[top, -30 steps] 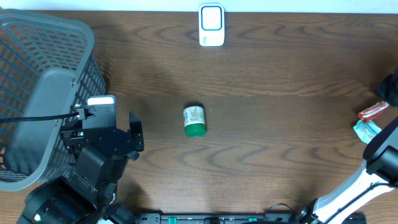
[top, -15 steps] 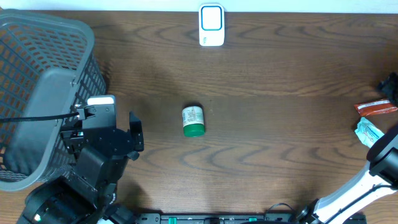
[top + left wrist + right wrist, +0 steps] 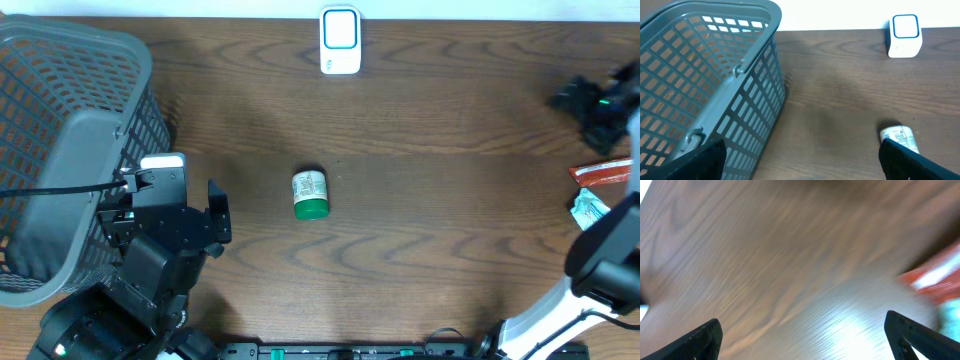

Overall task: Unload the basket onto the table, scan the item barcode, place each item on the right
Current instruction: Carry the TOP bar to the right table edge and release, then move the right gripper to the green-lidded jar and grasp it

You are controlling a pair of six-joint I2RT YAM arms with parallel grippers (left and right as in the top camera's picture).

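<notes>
The item, a white bottle with a green cap (image 3: 311, 194), lies on its side in the middle of the wooden table; the left wrist view shows it (image 3: 899, 136) partly behind the right finger. The white scanner with a blue face (image 3: 340, 40) stands at the far edge, also visible from the left wrist (image 3: 904, 35). My left gripper (image 3: 168, 200) rests open between basket and bottle, its jaws (image 3: 802, 167) wide apart and empty. My right gripper (image 3: 592, 105) hovers at the far right, blurred by motion, open with nothing between its fingers (image 3: 805, 345).
A large grey mesh basket (image 3: 70, 90) fills the left side of the table. At the right edge lie a red packet (image 3: 605, 172) and a teal packet (image 3: 590, 208). The red packet shows blurred in the right wrist view (image 3: 935, 277).
My right gripper has opened, leaving the red packet flat on the table, and has swung toward the far edge. The left arm and the bottle have not moved.
</notes>
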